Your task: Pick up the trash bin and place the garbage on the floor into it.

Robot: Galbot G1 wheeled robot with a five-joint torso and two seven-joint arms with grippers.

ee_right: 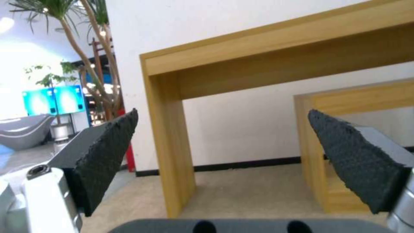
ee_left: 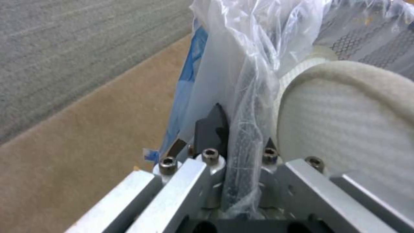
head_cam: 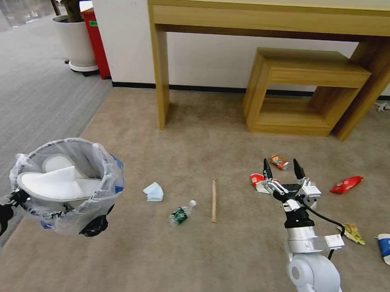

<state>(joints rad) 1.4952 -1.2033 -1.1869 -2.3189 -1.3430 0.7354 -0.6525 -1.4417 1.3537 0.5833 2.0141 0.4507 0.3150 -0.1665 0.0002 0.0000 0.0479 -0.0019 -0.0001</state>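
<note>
Step in hand, judged: bin is already lifted, litter collection partly done. The trash bin [head_cam: 68, 183] is held off the floor [head_cam: 225, 250] at the robot's left, its bagged rim pinched between the shut fingers of the left gripper [ee_left: 241, 139]; the clamp on the rim is seen close in the left wrist view. Inside the bin two white slippers [head_cam: 57, 183] are lying, one on top of the other; nothing else can be made out in it.

The right gripper [head_cam: 283, 169] is raised over the carpet at the right, pointing forward, fingers spread wide and empty. Near it lie a red-and-white crushed cup [head_cam: 257, 181] and an orange can [head_cam: 279, 161].

Garbage left on the floor: pale-blue mask [head_cam: 153, 192], green-labelled bottle [head_cam: 181, 213], wooden stick [head_cam: 213, 200], red wrapper [head_cam: 346, 184], yellow wrapper [head_cam: 354, 233], blue-white cup [head_cam: 388, 248].

Next move, as a guess: the open gripper has to be lowered onto one piece, closed, then carried across to the bin mouth, which must be kept level
</note>
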